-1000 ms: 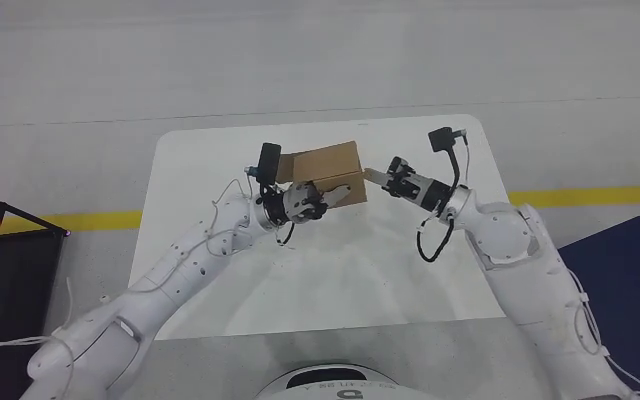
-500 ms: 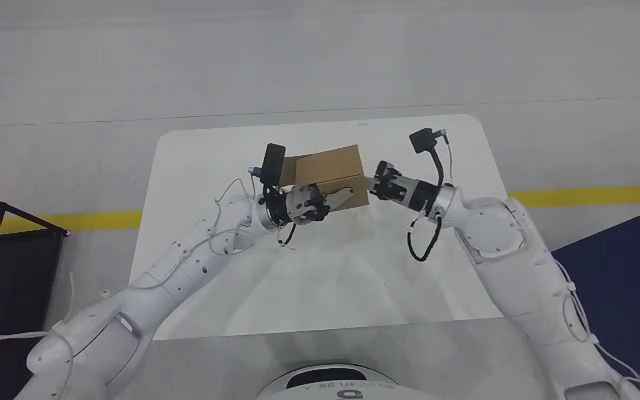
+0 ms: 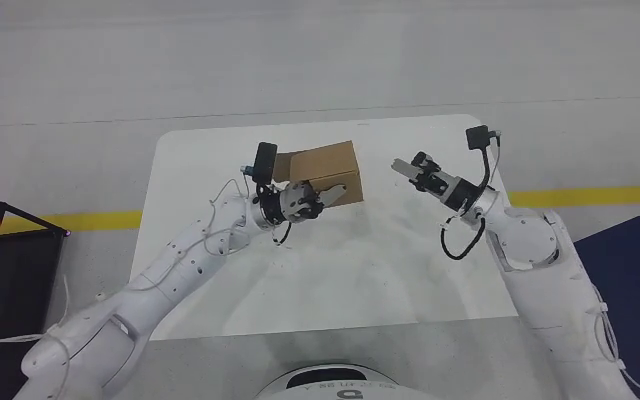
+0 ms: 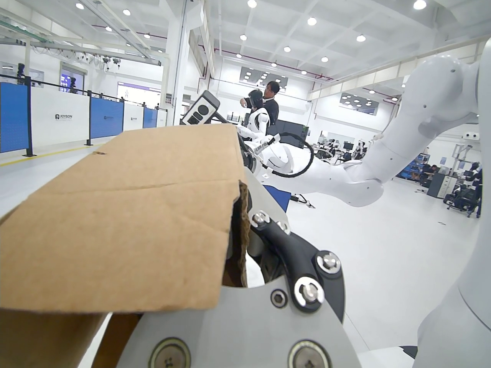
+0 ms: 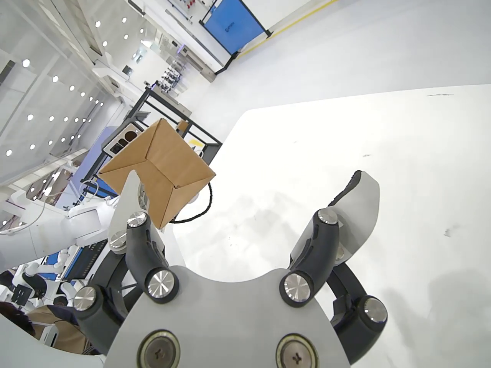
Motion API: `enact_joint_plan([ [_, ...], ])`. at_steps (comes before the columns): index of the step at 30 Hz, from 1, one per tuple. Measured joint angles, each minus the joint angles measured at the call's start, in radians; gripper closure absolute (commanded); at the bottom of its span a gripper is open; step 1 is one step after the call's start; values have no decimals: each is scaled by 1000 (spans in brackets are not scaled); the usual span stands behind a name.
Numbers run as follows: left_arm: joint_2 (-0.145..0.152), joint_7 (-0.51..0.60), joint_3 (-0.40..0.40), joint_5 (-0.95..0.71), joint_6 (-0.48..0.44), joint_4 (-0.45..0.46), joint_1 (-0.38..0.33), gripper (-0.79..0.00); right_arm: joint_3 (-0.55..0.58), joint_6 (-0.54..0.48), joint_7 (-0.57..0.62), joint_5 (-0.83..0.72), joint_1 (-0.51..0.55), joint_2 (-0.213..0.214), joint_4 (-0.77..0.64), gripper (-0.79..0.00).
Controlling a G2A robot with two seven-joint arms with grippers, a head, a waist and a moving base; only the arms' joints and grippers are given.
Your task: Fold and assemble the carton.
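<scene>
A brown cardboard carton is held up above the white table, with my left gripper shut on its near wall. In the left wrist view the carton's panel lies right in front of the camera, and one finger shows beside its edge. My right gripper hangs open to the carton's right, a short gap away and holding nothing. From the right wrist view the carton shows its closed end, beyond the spread fingers of the right gripper.
The white table lies bare beneath both arms, with open surface ahead of the carton and toward the front edge. A black frame stands off the table's left side.
The right gripper went in against the carton's right end, then drew back to the right. No flap sticks out there, as before. The left arm held the carton nearly still.
</scene>
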State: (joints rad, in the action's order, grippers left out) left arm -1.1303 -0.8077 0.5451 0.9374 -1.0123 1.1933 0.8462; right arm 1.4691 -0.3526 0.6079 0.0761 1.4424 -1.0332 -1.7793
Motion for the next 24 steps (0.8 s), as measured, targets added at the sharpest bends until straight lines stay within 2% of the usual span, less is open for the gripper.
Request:
enact_joint_plan([
  [5,4,14,-2,15,0,-7,-3,0,46,-12,-22,-16,37,4,-5,-785],
  [8,4,120,0,69,7,-42,-32,0,70,-16,-37,-12,58,5,-7,-785],
  [11,1,302,-1,128,46,-38,-75,0,97,-23,-57,-14,85,7,-12,-785],
  [14,0,549,-1,196,113,2,-129,0,129,-32,-73,-19,118,9,-18,-785],
  [17,-3,839,-9,227,148,71,-177,0,158,-40,-83,-24,150,10,-24,-785],
  [21,-25,1251,-47,160,172,168,-238,0,179,-46,-91,-30,179,11,-32,-785],
  [22,-33,1330,-60,134,174,180,-250,-77,181,-47,-91,-31,182,11,-34,-785],
  [23,-41,1403,-74,104,177,187,-262,-296,183,-47,-92,-32,186,11,-35,-785],
  [24,-54,1492,-94,64,182,188,-279,-440,185,-48,-92,-33,190,11,-38,-785],
])
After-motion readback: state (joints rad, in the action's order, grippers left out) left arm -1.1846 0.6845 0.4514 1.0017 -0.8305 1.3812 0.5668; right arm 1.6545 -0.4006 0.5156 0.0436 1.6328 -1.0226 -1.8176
